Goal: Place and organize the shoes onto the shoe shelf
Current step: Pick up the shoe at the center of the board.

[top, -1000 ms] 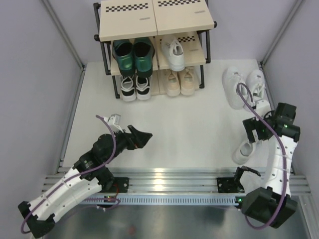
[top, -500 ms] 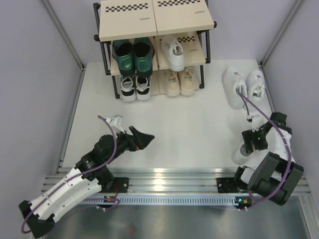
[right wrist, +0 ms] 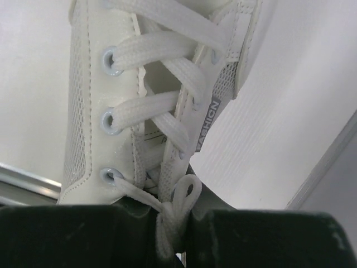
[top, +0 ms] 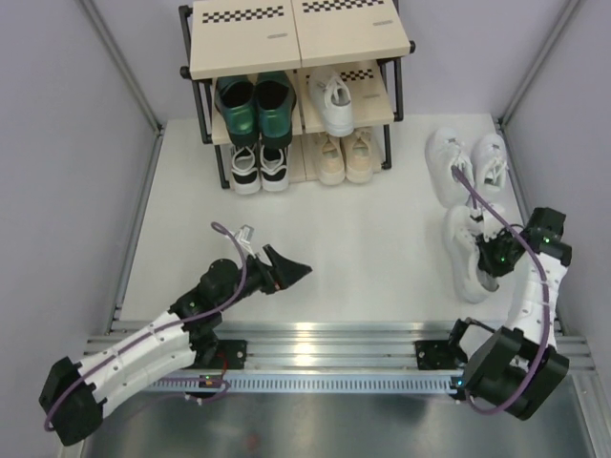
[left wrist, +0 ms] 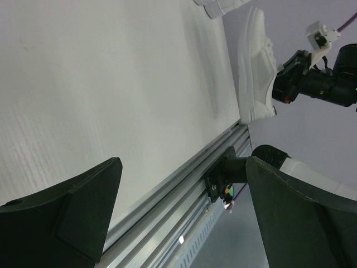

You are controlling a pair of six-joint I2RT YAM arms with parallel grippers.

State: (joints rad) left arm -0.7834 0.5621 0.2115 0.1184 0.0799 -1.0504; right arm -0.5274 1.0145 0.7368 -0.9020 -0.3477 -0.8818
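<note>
Seen from above, a three-tier shoe shelf (top: 248, 40) with a black tube frame and beige boards edged in black-and-white checks stands at the far side of a white worktop (top: 363, 224). On its middle tier, glossy dark green heeled shoes (top: 253, 103) sit at the left and a single white lace sneaker (top: 334, 103) at the right. On the bottom tier, black-and-white lace sneakers (top: 258, 170) sit at the left and beige lace sneakers (top: 346, 157) beside them at the right.

To the right of the shelf, a pair of white sneakers (top: 449, 164) rests side by side on the worktop, close to the right wall. Nearer the arms, another white lace-up sneaker (top: 465, 250) lies lengthwise, one end near that pair.

The right gripper (top: 490, 260) reaches this sneaker from the right. Its jaws are clenched on the shoe at the laced opening — the right wrist view shows the eyelets, crossed laces and tied bow pressed right against the black jaws. Whether the sole is off the worktop cannot be told.

The left gripper (top: 289, 267) hovers over bare worktop at the near left, well apart from every shoe — its jaws are released and spread wide. An aluminium rail (top: 325, 336) runs along the near edge.
</note>
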